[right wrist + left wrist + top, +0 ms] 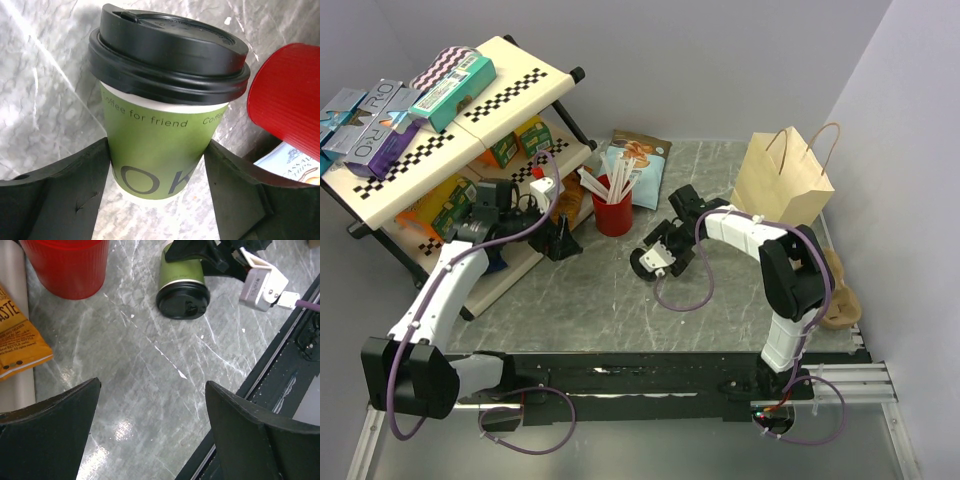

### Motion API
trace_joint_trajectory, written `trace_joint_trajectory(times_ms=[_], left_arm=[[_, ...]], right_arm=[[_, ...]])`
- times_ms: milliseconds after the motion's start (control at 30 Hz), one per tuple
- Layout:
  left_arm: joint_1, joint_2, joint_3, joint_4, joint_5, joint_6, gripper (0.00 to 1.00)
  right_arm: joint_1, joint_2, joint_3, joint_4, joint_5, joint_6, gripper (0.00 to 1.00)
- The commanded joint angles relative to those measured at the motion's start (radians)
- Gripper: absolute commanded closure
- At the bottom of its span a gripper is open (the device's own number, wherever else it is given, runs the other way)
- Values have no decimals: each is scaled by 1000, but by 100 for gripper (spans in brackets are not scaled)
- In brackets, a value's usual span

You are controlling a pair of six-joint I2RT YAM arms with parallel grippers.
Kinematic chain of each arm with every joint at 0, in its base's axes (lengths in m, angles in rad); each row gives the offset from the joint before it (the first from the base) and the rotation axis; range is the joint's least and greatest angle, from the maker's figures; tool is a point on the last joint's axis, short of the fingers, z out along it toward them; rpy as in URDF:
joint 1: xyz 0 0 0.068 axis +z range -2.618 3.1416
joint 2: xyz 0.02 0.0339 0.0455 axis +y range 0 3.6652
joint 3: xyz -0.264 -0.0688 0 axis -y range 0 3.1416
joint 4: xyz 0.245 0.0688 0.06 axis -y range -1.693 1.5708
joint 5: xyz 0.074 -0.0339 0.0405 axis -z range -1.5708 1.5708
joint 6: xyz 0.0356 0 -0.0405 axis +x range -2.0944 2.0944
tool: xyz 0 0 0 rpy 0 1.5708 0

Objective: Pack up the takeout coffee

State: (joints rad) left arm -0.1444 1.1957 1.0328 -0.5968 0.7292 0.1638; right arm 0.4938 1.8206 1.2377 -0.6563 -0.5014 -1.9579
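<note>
So the coffee is lying on its side on the table, black lid on, just beside the red cup. The right fingers sit one on each side of the green cup, low on its wall and right up against it. Honestly I can't tell from the wrist view if they're actually squeezing or only touching. From the left wrist you can see the same thing from the other side: the right arm's fingers reach around the cup's body while the lid faces that camera. The left fingers are spread wide apart with nothing between them, just bare marble table underneath. They're hanging near the shelf, a little left of the red cup, with an orange packet on the shelf's edge in view. The paper bag stands upright at the back right of the table, well apart from the coffee, with the right arm between the two.
</note>
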Motion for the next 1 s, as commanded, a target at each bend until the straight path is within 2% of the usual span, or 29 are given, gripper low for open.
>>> trace_joint_trajectory(times_ms=[0,67,167,433,533,633,700,833,967], left_arm=[[2,8,53,6,52,13,8],[-10,11,50,18,53,11,8],[-37,10,32,38,50,34,7],[-217,1,-10,25,-66,252,5],[-271,34,12,5,-80,284,4],[-310,87,62,-29,-85,290,4],[-316,128,122,-75,-57,281,5],[-317,163,157,-93,-19,224,6],[-317,162,170,-97,25,192,5]], right_arm=[[12,-12,-14,-3,-52,134,27],[11,-24,-9,6,-66,254,34],[9,-58,-1,4,-104,425,38],[9,-205,-139,90,-267,805,39],[9,-248,-190,167,-313,925,41],[5,-267,-187,198,-324,976,42],[-30,-268,-172,181,-425,985,42],[-41,-279,-170,173,-515,1062,43],[-40,-343,-216,282,-551,1183,43]])
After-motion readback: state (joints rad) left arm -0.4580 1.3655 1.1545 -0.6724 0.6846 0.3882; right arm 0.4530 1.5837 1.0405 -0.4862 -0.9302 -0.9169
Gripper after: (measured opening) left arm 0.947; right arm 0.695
